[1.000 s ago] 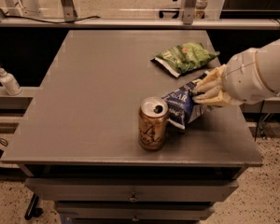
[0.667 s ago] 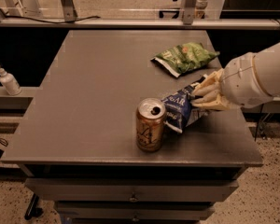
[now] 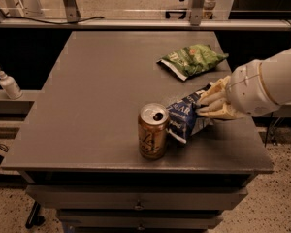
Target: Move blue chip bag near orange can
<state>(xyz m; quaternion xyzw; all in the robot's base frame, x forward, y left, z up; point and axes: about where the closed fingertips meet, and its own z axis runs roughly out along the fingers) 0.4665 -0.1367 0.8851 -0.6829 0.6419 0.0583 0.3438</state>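
Currently: fingers (image 3: pixel 211 101), low over the tabletop (image 3: pixel 97 106), releasing the near end of the blue chip bag (image 3: pixel 184 118), whose long axis runs straight out from them to the orange can (image 3: pixel 153 132), just beside its far end.

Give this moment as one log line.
gripper: releasing blue chip bag, right of orange can | blue chip bag: beside orange can | green chip bag: apart

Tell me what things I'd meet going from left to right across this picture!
white pump bottle → orange can → blue chip bag → end effector, releasing the bag's right end near the table's right edge.
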